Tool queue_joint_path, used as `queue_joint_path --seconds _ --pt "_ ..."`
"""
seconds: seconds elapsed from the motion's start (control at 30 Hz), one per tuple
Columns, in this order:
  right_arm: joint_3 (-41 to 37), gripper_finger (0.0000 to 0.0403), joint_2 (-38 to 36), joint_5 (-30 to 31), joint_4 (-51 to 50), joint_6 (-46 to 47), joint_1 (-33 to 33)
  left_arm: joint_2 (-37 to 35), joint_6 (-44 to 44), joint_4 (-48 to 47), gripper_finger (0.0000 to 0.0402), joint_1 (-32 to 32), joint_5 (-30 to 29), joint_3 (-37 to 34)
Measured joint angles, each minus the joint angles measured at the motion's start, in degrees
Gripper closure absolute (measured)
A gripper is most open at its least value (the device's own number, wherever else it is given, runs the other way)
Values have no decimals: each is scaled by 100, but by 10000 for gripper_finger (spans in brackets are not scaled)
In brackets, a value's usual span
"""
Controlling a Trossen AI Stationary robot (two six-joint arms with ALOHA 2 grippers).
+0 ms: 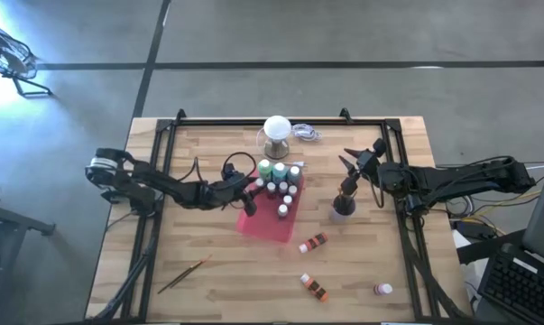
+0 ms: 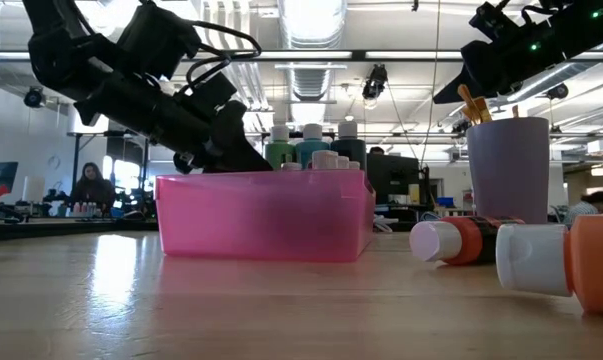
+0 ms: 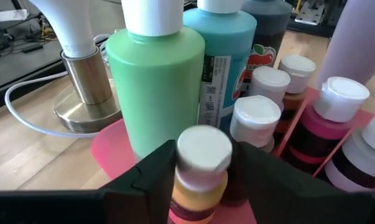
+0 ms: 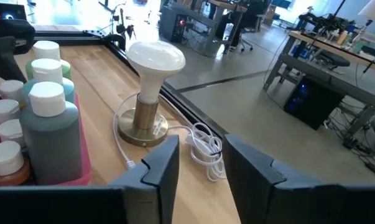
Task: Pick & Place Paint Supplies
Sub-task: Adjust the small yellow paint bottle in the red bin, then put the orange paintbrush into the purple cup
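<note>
We see the left gripper (image 3: pixel 203 177) over the far-left corner of the pink tray (image 1: pixel 264 227), fingers either side of a small orange-yellow bottle (image 3: pixel 201 171), white cap up; contact unclear, so we can't tell if it's gripped. The bottle sits just in front of the green bottle (image 3: pixel 156 81). Right gripper (image 4: pixel 199 165) hovers above the purple cup (image 1: pixel 342 207), fingers apart, holding nothing.

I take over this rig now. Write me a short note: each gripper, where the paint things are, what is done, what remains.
Left gripper: at the pink tray, a small orange bottle between its fingers.
Right gripper: open, empty, above the purple cup holding a brush.
Done: many bottles stand in the tray.
Left: three bottles and two brushes lie on the table.
</note>
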Motion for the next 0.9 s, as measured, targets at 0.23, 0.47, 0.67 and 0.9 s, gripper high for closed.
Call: queue_joint_path --seconds 0.23,0.47,0.67,0.9 --pt "0 305 0 0 2 0 0 -126 -42 -4 173 9 -63 0" --pt "0 323 0 0 0 -1 0 -907 335 -269 153 7 219 0" --pt "0 334 0 -1 61 -21 0 -1981 434 -947 154 -1 1158 0" --pt "54 339 0 -6 478 -496 -2 -3105 156 -1977 161 -228 1557 16"
